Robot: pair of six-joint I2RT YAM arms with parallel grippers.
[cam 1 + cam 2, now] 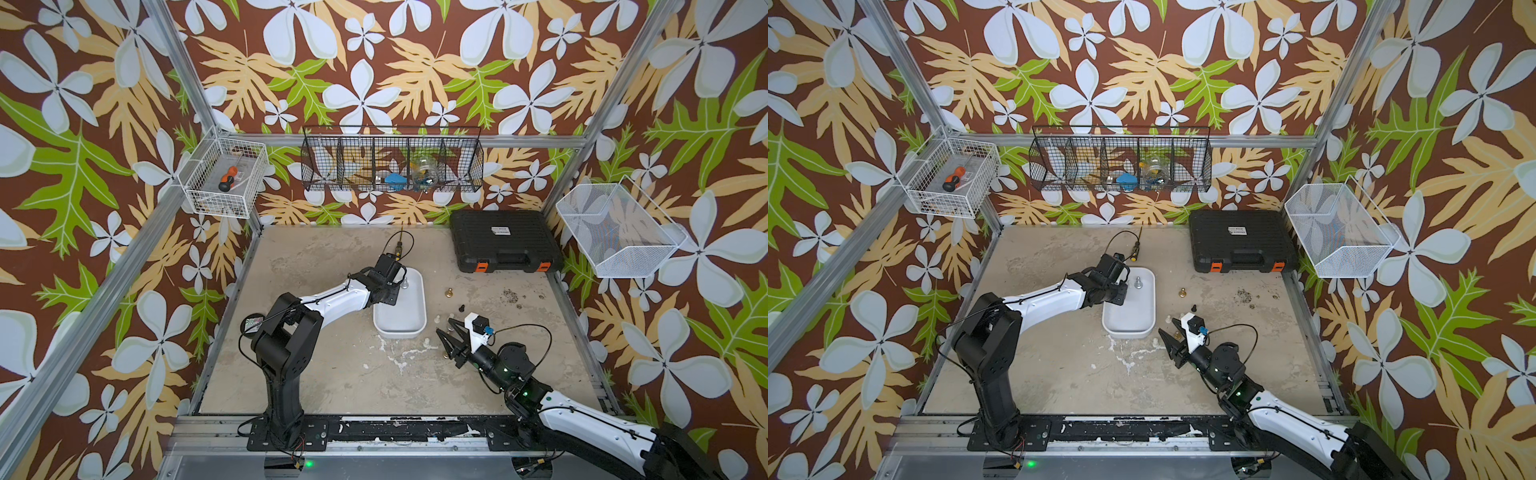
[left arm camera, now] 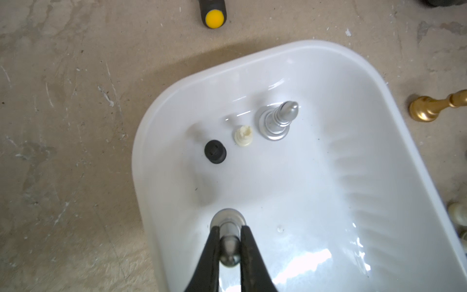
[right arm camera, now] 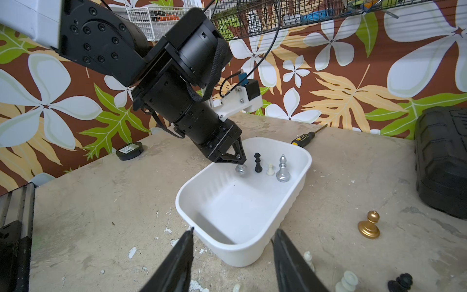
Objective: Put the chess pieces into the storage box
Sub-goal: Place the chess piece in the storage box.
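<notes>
The white storage box (image 1: pixel 409 328) (image 1: pixel 1129 332) lies mid-table. Inside it stand a black piece (image 2: pixel 215 151), a cream piece (image 2: pixel 243 136) and a silver bishop (image 2: pixel 276 121). My left gripper (image 2: pixel 229 235) (image 3: pixel 238 163) reaches down into the box, shut on the head of a silver pawn (image 2: pixel 228 220) whose base is at the box floor. My right gripper (image 3: pixel 233 231) (image 1: pixel 446 328) hovers open and empty just outside the box's near end. On the table to the right stand a gold pawn (image 1: pixel 449 292) (image 3: pixel 369 225), a black piece (image 1: pixel 461 308) and cream pieces (image 1: pixel 436 319) (image 3: pixel 308 257).
A yellow-tipped screwdriver (image 1: pixel 400 245) lies just behind the box. A black ribbed case (image 1: pixel 505 241) fills the back right corner. A round black tin (image 1: pixel 253 322) sits by the left arm's elbow. Wire baskets (image 1: pixel 226 178) (image 1: pixel 619 232) hang on the walls.
</notes>
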